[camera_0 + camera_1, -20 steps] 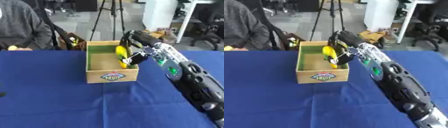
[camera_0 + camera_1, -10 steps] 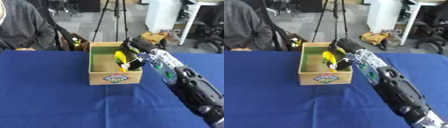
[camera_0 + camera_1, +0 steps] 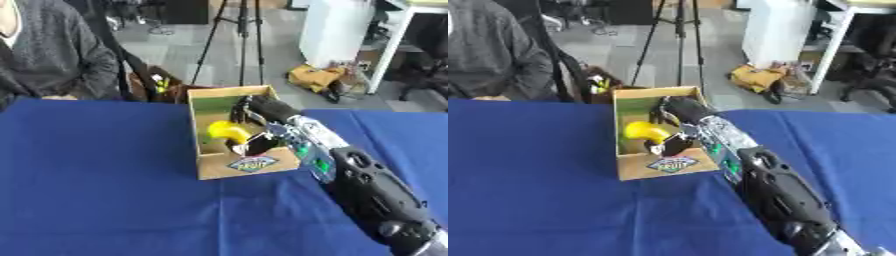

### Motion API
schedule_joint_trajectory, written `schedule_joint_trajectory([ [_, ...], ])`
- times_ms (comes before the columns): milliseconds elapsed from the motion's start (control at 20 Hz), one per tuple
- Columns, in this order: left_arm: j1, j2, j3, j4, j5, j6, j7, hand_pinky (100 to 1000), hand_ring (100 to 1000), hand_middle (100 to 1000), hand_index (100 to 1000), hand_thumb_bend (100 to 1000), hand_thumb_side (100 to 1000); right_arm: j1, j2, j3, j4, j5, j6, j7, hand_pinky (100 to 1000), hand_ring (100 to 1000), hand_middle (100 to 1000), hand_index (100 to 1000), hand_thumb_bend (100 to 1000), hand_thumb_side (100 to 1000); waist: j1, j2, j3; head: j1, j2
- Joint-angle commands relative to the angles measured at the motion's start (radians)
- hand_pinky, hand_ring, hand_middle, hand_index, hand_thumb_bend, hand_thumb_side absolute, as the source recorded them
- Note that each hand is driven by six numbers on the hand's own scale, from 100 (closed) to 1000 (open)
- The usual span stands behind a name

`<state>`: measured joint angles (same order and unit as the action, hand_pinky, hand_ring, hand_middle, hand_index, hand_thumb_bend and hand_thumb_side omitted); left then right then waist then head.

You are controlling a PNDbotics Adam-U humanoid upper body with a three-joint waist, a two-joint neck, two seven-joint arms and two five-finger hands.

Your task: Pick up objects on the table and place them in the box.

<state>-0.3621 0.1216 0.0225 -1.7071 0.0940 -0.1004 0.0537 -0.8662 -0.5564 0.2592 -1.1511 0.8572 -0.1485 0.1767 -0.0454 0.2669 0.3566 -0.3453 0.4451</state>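
An open cardboard box (image 3: 249, 167) with green inner walls stands on the blue table (image 3: 105, 200) near its far edge. My right hand (image 3: 260, 111) reaches down into the box from the right. Its fingers and thumb curl round a yellow curved object (image 3: 225, 131), which sits low inside the box against the left part of the floor. The black and silver forearm (image 3: 754, 170) runs back to the lower right corner. My left hand shows in neither view.
A person in a grey sweater (image 3: 52, 60) sits beyond the table's far left edge. A tripod (image 3: 241, 40) and a black chair (image 3: 131, 65) stand on the floor behind the box. Blue cloth stretches bare left of and in front of the box.
The camera has shifted, so the box sits differently in the picture. My right hand has sunk lower into the box with the yellow object still in it.
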Motion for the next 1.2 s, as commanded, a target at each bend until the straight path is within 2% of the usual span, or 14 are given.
schedule_joint_trajectory([
  [50,-0.015,0.004,-0.005,-0.021,0.005,-0.002,-0.004,673,802,581,696,574,963,-0.017,-0.005,-0.002,0.005,0.011,-0.008,-0.005,578,595,569,649,326,430,0.003,-0.012,0.004,-0.008,-0.018],
  [100,-0.016,0.004,-0.005,-0.021,0.006,-0.002,-0.003,673,802,581,695,575,963,-0.018,-0.003,-0.002,0.007,0.011,-0.009,-0.006,593,615,601,682,402,472,0.002,-0.011,0.005,-0.009,-0.018],
  [250,-0.015,0.004,-0.004,-0.021,0.007,-0.002,-0.003,673,802,581,695,575,962,-0.018,-0.001,-0.001,0.009,0.003,-0.015,-0.009,621,654,671,735,498,528,0.0,-0.009,0.006,-0.011,-0.019],
  [300,-0.015,0.004,-0.004,-0.021,0.007,-0.002,-0.003,673,802,581,695,575,963,-0.018,-0.001,-0.001,0.009,0.001,-0.016,-0.009,641,688,726,776,562,564,0.0,-0.009,0.006,-0.011,-0.019],
  [500,-0.015,0.004,-0.003,-0.021,0.007,-0.003,-0.003,673,802,580,695,576,962,-0.017,-0.002,-0.001,0.007,-0.006,-0.018,-0.008,654,711,754,796,571,575,-0.001,-0.009,0.004,-0.011,-0.019],
  [750,-0.011,0.006,0.0,-0.02,0.006,-0.002,0.0,674,802,580,695,576,962,-0.019,-0.009,-0.003,-0.04,-0.044,-0.017,-0.019,649,703,712,788,507,564,0.001,-0.013,-0.013,-0.005,-0.015],
  [900,-0.006,0.009,0.003,-0.019,0.004,-0.003,0.003,674,802,580,695,577,961,-0.02,-0.019,-0.004,-0.107,-0.132,0.003,-0.028,639,688,692,784,468,551,0.004,-0.02,-0.031,0.003,-0.007],
  [1100,0.005,0.016,0.012,-0.017,0.0,-0.003,0.012,674,803,581,695,579,961,-0.015,-0.044,-0.006,-0.229,-0.371,0.066,-0.041,630,671,673,783,435,539,0.011,-0.034,-0.073,0.026,0.006],
  [1200,0.012,0.022,0.023,-0.017,-0.003,-0.005,0.022,674,804,581,695,580,960,0.004,-0.059,-0.007,-0.316,-0.496,0.095,-0.048,628,665,666,785,409,541,0.014,-0.04,-0.113,0.045,0.013],
])
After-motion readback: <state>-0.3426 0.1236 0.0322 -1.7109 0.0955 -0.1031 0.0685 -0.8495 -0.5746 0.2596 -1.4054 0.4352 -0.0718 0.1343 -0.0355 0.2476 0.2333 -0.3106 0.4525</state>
